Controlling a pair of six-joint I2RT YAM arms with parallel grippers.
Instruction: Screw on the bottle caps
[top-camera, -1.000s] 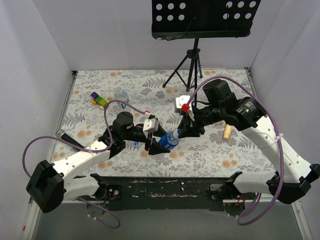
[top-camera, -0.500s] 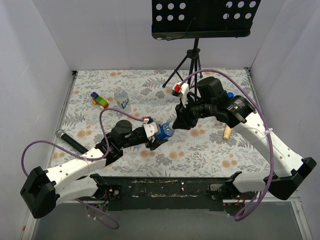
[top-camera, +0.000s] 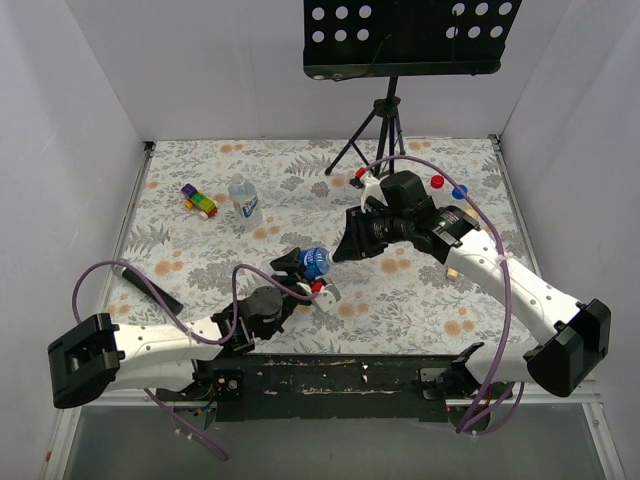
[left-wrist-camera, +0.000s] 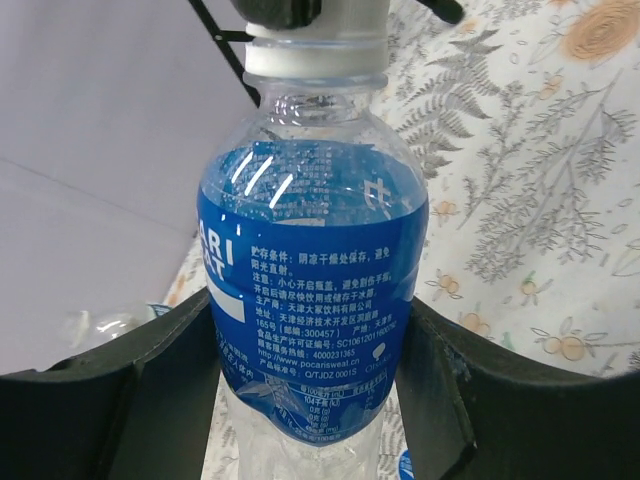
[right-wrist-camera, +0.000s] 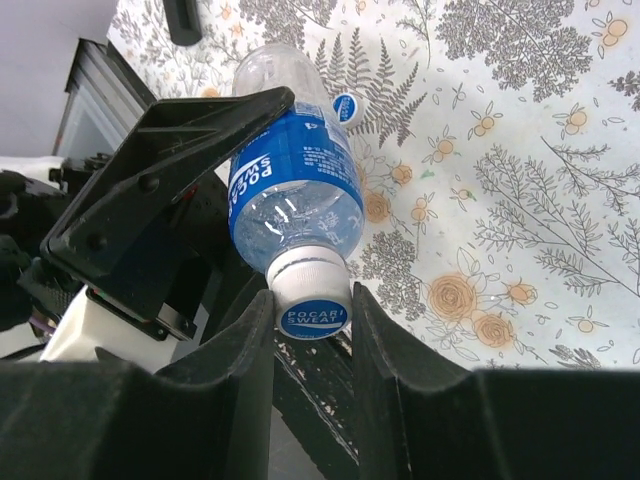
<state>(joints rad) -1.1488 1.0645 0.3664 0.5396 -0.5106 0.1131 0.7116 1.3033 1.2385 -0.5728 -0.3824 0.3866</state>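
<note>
A clear bottle (top-camera: 317, 261) with a blue label (left-wrist-camera: 310, 290) is held off the table, my left gripper (top-camera: 303, 270) shut on its body (right-wrist-camera: 295, 185). Its neck points at my right gripper (top-camera: 339, 251). That gripper's jaws stand on either side of the whitish bottle cap (right-wrist-camera: 311, 297) with a blue top, which sits on the neck, and they close on it. Both left fingers (left-wrist-camera: 120, 400) press the label. A second bottle (top-camera: 244, 201) stands upright at the back left. Loose caps lie on the mat: red (top-camera: 437, 182), blue (top-camera: 459, 190) and another blue one (right-wrist-camera: 346, 107).
A multicoloured toy block (top-camera: 199, 200) lies left of the standing bottle. A tan stick (top-camera: 452, 268) shows beside the right arm. A black bar (top-camera: 150, 287) lies at the left. A music stand's tripod (top-camera: 385, 130) stands at the back.
The left arm has drawn back toward the near edge and carried the bottle left and slightly away. The right gripper has followed and stayed at the cap.
</note>
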